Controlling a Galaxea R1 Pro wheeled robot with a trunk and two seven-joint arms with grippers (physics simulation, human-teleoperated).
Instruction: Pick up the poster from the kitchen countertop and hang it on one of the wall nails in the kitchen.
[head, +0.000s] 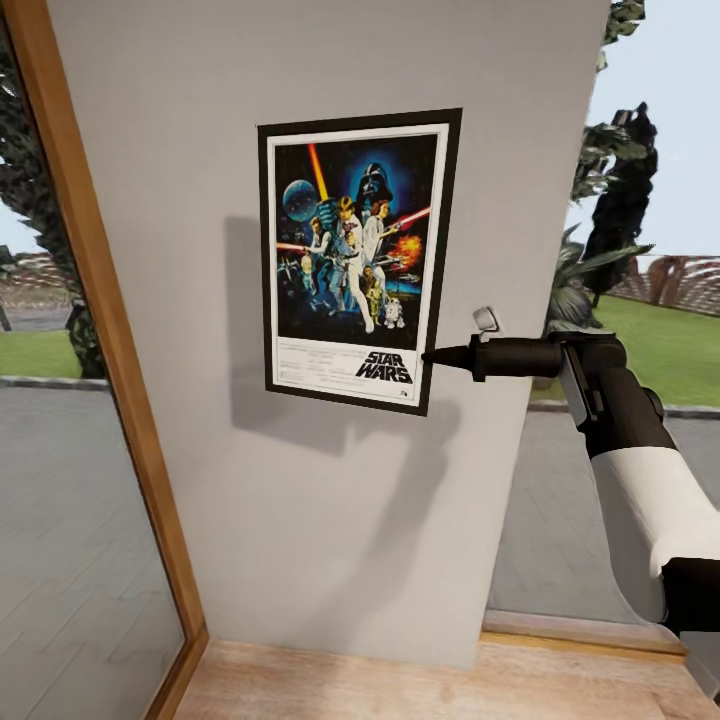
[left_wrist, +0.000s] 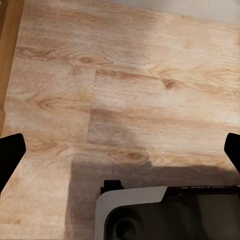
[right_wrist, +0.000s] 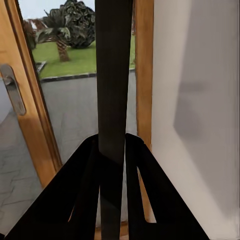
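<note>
— Progress? Poster (head: 355, 262) up against the pale grey wall (head: 330, 520), upright, a little tilted, casting a shadow to its side and below. Lifted off the counter, clearly; carried to the hanging spot, by the look of it.

— Hung, then? Hard to say. No nail to be made out, perhaps hidden behind the frame. Right gripper (head: 432, 357) clamped on the poster's lower right edge, fingers closed tight on the black frame (right_wrist: 114, 100) in the right wrist view, edge-on between the two pads.

— Left to do? Probably settling the frame onto a nail, then letting go and backing the arm off. Not done as long as the grip is on.

— Other hand? Left gripper (left_wrist: 120, 150) spread wide, fingertips at the far sides of its wrist view, nothing between them, pointed down at wooden floor (left_wrist: 150, 90).

— Containers anywhere? None to report. Glass door with a wooden frame (head: 95, 290) beside the wall, lawn and trees outside.
</note>
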